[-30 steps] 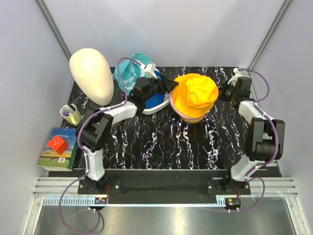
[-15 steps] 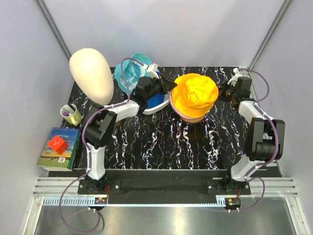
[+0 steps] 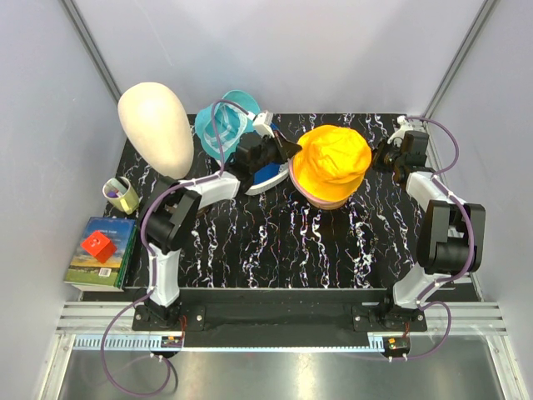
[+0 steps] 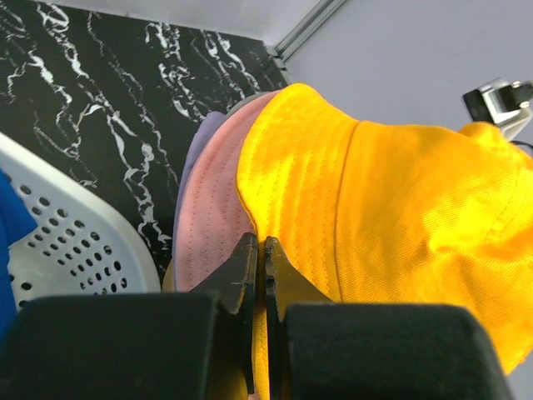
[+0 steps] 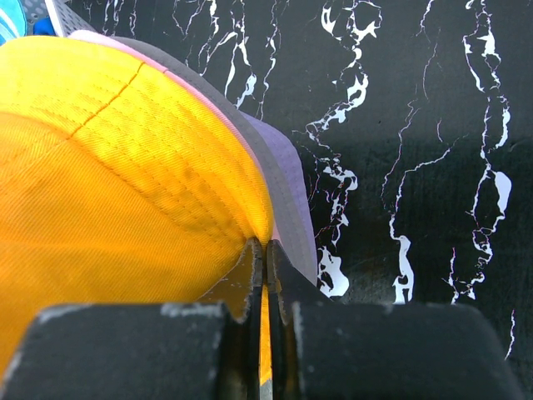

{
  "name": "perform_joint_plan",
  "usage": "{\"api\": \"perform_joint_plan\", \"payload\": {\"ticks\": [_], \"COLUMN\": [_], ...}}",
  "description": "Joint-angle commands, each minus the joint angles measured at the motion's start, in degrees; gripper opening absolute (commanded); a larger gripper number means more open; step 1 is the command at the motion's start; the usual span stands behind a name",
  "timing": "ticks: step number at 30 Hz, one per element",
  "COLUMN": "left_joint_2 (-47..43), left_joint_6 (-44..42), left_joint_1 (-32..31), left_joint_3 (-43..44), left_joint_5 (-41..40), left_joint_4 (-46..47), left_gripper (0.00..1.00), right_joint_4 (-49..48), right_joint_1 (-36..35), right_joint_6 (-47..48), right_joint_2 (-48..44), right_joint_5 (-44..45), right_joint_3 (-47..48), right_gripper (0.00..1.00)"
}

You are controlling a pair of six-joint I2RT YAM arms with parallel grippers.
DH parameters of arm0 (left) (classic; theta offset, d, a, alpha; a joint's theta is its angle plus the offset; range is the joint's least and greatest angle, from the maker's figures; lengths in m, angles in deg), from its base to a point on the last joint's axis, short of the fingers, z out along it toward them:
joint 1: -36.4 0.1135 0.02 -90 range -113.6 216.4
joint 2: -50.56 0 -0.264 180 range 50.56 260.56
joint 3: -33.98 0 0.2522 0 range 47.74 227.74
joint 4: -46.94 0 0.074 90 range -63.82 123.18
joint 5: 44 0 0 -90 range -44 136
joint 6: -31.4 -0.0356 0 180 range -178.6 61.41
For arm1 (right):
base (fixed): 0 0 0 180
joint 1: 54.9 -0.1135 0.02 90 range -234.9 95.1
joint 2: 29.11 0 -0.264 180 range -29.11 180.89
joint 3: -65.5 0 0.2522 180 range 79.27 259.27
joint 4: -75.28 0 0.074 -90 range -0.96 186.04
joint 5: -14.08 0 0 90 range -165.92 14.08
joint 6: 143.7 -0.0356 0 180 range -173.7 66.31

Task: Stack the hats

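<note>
**Orange-yellow hat pinched at the brim by the left gripper**

The left gripper (image 4: 260,250) is seen with its fingers brought together on the near brim edge of the orange-yellow hat (image 3: 333,158). That hat is set on top of the pink hat (image 4: 212,217) and the lavender hat (image 5: 291,183), at the far middle of the table. The right gripper (image 5: 265,248), fingers pressed together, is pointed at the opposite brim; contact there cannot be told.

The tabletop (image 3: 275,242) is black, veined with white, and is enclosed by pale grey walls (image 3: 291,50).

By the table's left edge a book (image 3: 102,254) is topped by a red cube (image 3: 97,245), with a small cup (image 3: 121,194) behind. A cream mannequin head (image 3: 156,127) stands at the far left corner, with the teal hat (image 3: 218,123) beside it. The left arm is stretched over a white perforated basket (image 4: 75,242) holding a royal-blue hat (image 3: 268,171).
</note>
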Motion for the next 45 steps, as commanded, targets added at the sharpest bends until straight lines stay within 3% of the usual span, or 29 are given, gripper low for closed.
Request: {"api": "perform_joint_plan", "payload": {"ticks": [1, 12, 23, 24, 27, 28, 29, 31, 33, 37, 38, 41, 42, 45], "left_joint_2": [0.55, -0.41, -1.2, -2.86, -7.77, -9.19, -10.51, -14.46, -18.14, -22.21, -22.38, -18.97, -14.87, -7.22], "left_joint_6": [-5.55, -14.96, -18.39, -18.3, -18.82, -19.52, -19.97, -21.89, -23.21, -28.82, -30.33, -37.88, -39.47, -45.97], "left_joint_1": [0.22, -2.42, -4.62, -4.71, -4.71, -4.62, -4.62, -4.62, -4.62, -4.62, -4.62, -3.92, -3.22, -1.81], "left_joint_3": [0.45, 0.46, -0.34, -0.34, -0.95, -1.04, -1.04, -1.13, -1.39, -1.74, -1.57, 4.47, 10.85, 18.63], "left_joint_5": [-6.45, -20.6, -24.05, -24.04, -25.53, -26.41, -27.29, -30.01, -32.99, -41.08, -43.01, -48.73, -51.44, -57.6], "left_joint_4": [-6.57, -18.96, -22.04, -22.13, -22.74, -23.79, -24.41, -26.16, -27.48, -29.77, -30.04, -35.99, -38.63, -44.01], "left_gripper": [0.0, 0.0, 0.02, 0.18, 0.4, 0.6, 0.66, 0.78, 0.82, 0.91, 0.97, 0.99, 0.99, 0.99], "right_joint_4": [1.02, 2.69, 3.22, 5.14, 6.91, 7.17, 7.53, 9.19, 11.47, 13.33, 13.24, 13.15, 13.07, 12.54], "right_joint_1": [0.47, 0.47, 0.47, 0.47, 0.47, 0.47, 0.47, 0.47, 0.47, 0.47, 0.47, 0.55, 0.55, 0.47], "right_joint_6": [1.24, 0.45, -0.61, -0.7, -0.96, -1.31, -1.57, -2.19, -2.8, -3.42, -3.42, -3.95, -4.21, -4.65], "right_joint_2": [-2.18, -6.05, -9.83, -10.96, -14.56, -15.53, -16.67, -19.58, -22.29, -27.22, -28.1, -30.13, -30.31, -29.96], "right_joint_5": [3.67, 7.8, 10.01, 9.57, 9.56, 9.91, 10.27, 12.37, 15.87, 22.04, 22.48, 22.4, 21.7, 20.47], "right_joint_3": [-0.63, -3.35, -7.05, -6.96, -7.31, -7.49, -7.66, -7.93, -7.93, -9.33, -9.68, -10.39, -10.47, -10.74], "right_gripper": [0.0, 0.0, 0.02, 0.06, 0.39, 0.46, 0.6, 0.69, 0.75, 0.79, 0.8, 0.81, 0.81, 0.81]}}
